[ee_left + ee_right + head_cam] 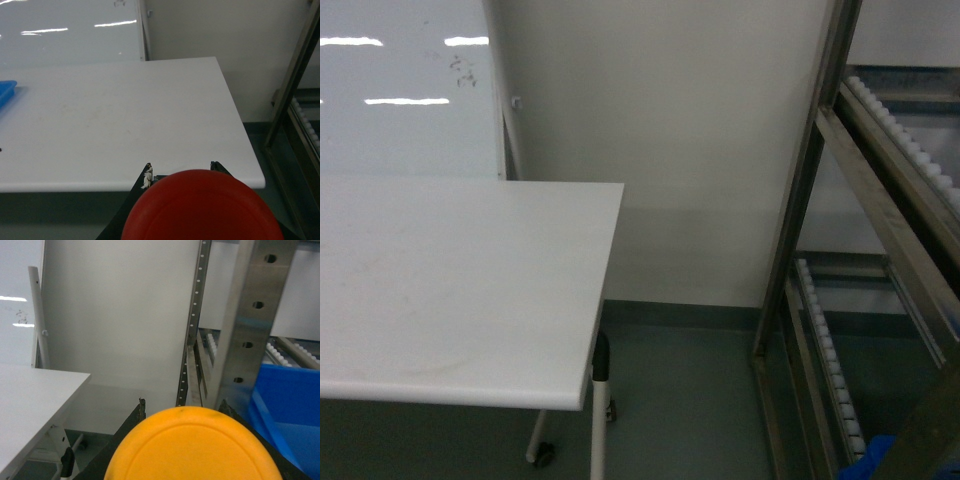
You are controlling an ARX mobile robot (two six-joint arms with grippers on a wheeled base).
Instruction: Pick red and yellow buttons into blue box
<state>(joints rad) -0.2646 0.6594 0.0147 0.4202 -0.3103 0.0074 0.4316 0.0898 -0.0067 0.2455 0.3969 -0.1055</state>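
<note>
In the left wrist view the red button's round cap (pixel 202 212) fills the bottom of the picture, held between the two black fingers of my left gripper (pixel 181 166), just off the near edge of the white table (pixel 115 115). The right wrist view shows the yellow button's orange-yellow cap (pixel 192 447) the same way, with my right gripper (pixel 182 403) shut on it. The blue box (pixel 290 407) sits to the right of that gripper, inside the metal rack. Neither gripper appears in the head view; only a blue corner of the box (pixel 876 452) shows there, low on the right.
A shallow blue tray (pixel 6 91) pokes in at the table's far left edge. A metal roller rack (pixel 840 250) stands right of the table, its upright post (pixel 250 320) close to my right gripper. A floor gap (pixel 680 400) separates the table corner and rack.
</note>
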